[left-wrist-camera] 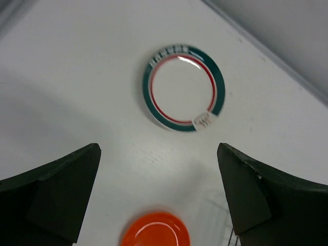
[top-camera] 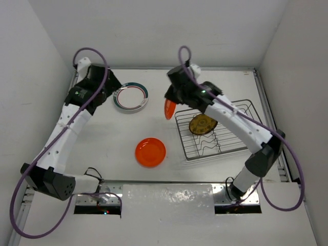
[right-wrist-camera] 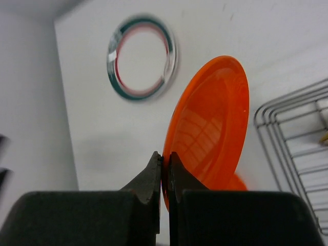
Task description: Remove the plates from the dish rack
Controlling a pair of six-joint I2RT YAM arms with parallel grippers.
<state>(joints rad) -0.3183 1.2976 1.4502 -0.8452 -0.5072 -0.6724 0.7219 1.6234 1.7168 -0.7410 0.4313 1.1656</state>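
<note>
My right gripper (top-camera: 173, 101) (right-wrist-camera: 166, 156) is shut on the rim of an orange plate (top-camera: 168, 108) (right-wrist-camera: 210, 128), which it holds on edge in the air just left of the dish rack (top-camera: 180, 134) (right-wrist-camera: 262, 123). One yellow dotted plate (top-camera: 202, 124) leans inside the rack. A white plate with a teal-and-red rim (top-camera: 131, 97) (left-wrist-camera: 183, 88) (right-wrist-camera: 142, 56) lies flat at the back left. A second orange plate (top-camera: 150, 151) (left-wrist-camera: 155, 233) lies flat in the middle. My left gripper (top-camera: 111, 88) (left-wrist-camera: 158, 148) hangs open above the table near the teal-rimmed plate, with nothing between its fingers.
White walls close the table in at the back and on both sides. A metal rail (top-camera: 169, 192) runs along the near edge between the arm bases. The rack stands close to the right wall.
</note>
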